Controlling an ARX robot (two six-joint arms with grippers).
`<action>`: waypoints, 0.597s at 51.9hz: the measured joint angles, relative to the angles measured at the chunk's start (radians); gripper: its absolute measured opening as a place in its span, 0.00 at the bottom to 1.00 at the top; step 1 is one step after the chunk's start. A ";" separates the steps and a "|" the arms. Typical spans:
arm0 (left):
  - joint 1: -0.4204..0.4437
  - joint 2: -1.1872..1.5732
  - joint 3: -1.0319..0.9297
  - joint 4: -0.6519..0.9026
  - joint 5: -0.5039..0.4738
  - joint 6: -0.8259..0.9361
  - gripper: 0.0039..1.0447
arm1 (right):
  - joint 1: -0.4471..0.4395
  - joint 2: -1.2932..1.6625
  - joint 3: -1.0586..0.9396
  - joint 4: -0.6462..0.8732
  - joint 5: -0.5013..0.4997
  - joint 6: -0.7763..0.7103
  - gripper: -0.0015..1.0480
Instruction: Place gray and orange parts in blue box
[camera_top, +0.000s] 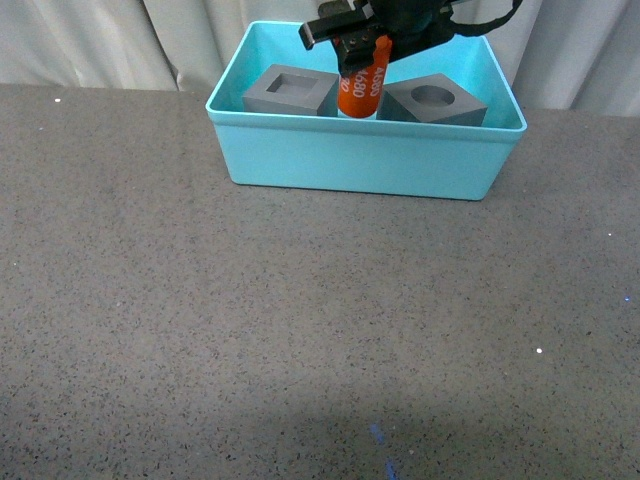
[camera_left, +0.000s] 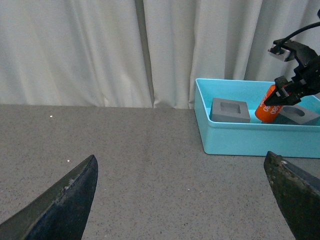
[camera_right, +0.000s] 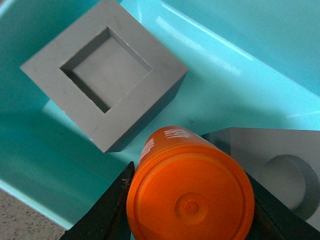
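Orange cylinder (camera_top: 362, 88): gripped between the right gripper (camera_top: 356, 52) fingers, which are closed on its upper sides; it is held upright to slightly tilted inside the blue box (camera_top: 360, 160), between the two gray cubes, and whether its base is resting on the box floor cannot be told.
Handling of the cylinder: judged rigid, smooth and fairly light; its glossy round wall is likely to slip or roll, so it is best held across its width near the top, as now.
Cylinder shape and finish: a flat end cap with a small central dimple is seen in the right wrist view; white "4680" print is carried on the side.
Square-recess cube (camera_top: 290, 90): matte gray, sharp-edged, set in the box just beside the fingers on one side.
Round-recess cube (camera_top: 436, 101): matte gray, set in the box just beside the fingers on the other side.
Cube handling: judged stiff and not slippery; flat opposite faces are offered for a grasp.
Box: turquoise plastic, rimmed, sloping glossy walls.
Left gripper (camera_left: 180, 200): fingers spread wide with nothing between them, well apart from the box.
Surface (camera_top: 300, 330): speckled gray, stone-like.
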 joint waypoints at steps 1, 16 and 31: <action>0.000 0.000 0.000 0.000 0.000 0.000 0.94 | 0.000 0.005 0.005 -0.004 0.003 0.000 0.43; 0.000 0.000 0.000 0.000 0.000 0.000 0.94 | 0.000 0.103 0.079 -0.073 0.002 0.012 0.43; 0.000 0.000 0.000 0.000 0.000 0.000 0.94 | -0.009 0.153 0.148 -0.128 0.009 0.035 0.43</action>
